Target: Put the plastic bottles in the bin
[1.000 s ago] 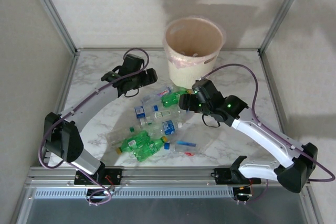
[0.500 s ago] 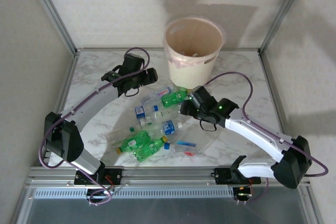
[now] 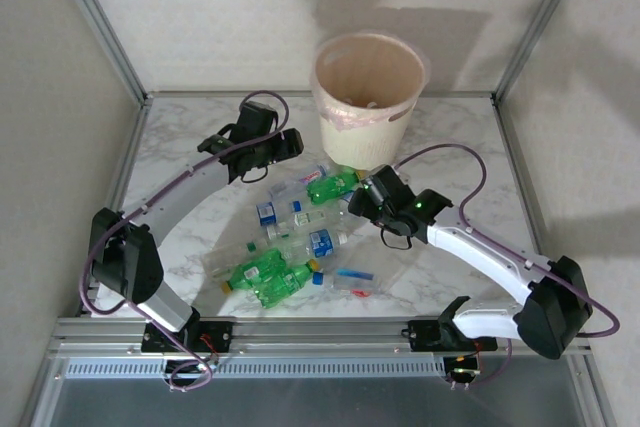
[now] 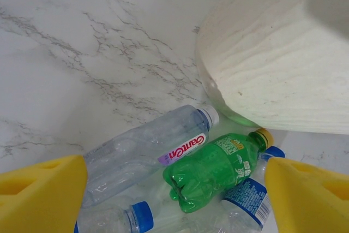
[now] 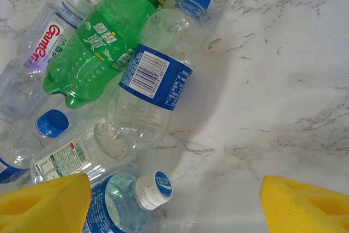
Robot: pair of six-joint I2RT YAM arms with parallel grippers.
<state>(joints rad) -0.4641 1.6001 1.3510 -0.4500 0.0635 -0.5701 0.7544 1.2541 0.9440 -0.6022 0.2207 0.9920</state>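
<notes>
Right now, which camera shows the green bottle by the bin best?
The right wrist view: the green bottle lies large, its label sharp. The left wrist view shows it whole but smaller, cap toward the bin. The top view shows it tiny beside the bin.

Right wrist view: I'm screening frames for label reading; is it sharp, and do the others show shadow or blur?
Right wrist: sharp, barcode on the blue-labelled bottle crisp, soft shadow on the marble beside it. Left wrist: the Ganten bottle reads clearly, the bin shaded at top right. Top external: broad soft shadows on the back wall.
</notes>
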